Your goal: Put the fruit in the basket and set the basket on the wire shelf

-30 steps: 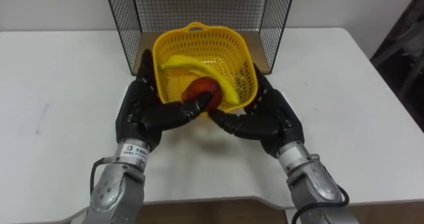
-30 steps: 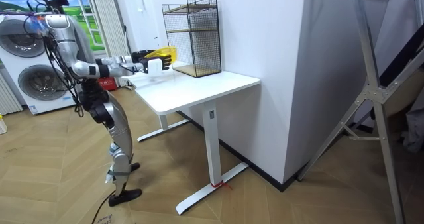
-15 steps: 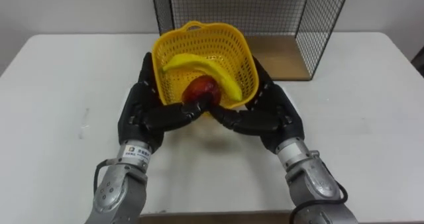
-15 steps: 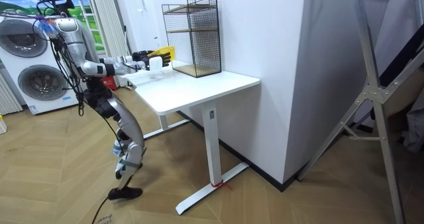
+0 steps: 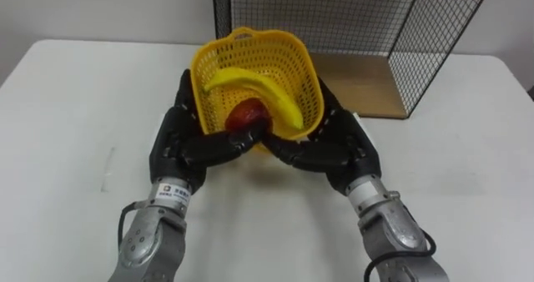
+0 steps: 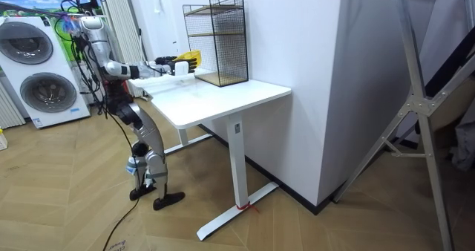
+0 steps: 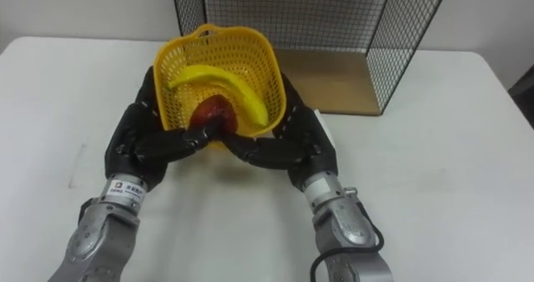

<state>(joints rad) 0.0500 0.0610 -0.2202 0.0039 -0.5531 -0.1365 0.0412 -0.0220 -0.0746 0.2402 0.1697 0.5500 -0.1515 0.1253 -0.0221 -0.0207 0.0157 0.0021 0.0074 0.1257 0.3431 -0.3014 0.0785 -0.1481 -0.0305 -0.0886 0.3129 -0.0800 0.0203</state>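
Note:
A yellow plastic basket (image 5: pixel 250 38) is held up off the white table (image 5: pixel 75 90), tipped toward me. Inside it lie a banana (image 5: pixel 250 83) and a red fruit (image 5: pixel 248 113). My left hand (image 5: pixel 179 140) presses on the basket's left side and my right hand (image 5: pixel 338 144) on its right side. Both have straight fingers along the walls and thumbs reaching in over the front rim. The black wire shelf (image 5: pixel 367 32), with its wooden floor (image 5: pixel 367 86), stands just behind and to the right of the basket. In the room view I stand at the table's end with the basket (image 6: pixel 187 57) in front of the shelf (image 6: pixel 217 36).
The table stretches bare to the left and right of my arms, with its near edge below my wrists. A white wall backs the shelf. Two washing machines (image 6: pixel 33 73) stand behind me, and a metal frame (image 6: pixel 415 102) stands at the room view's right.
I have stepped toward the table's side, and the eye view has shifted, so the shelf now sits further right. The basket stays between my hands, unchanged.

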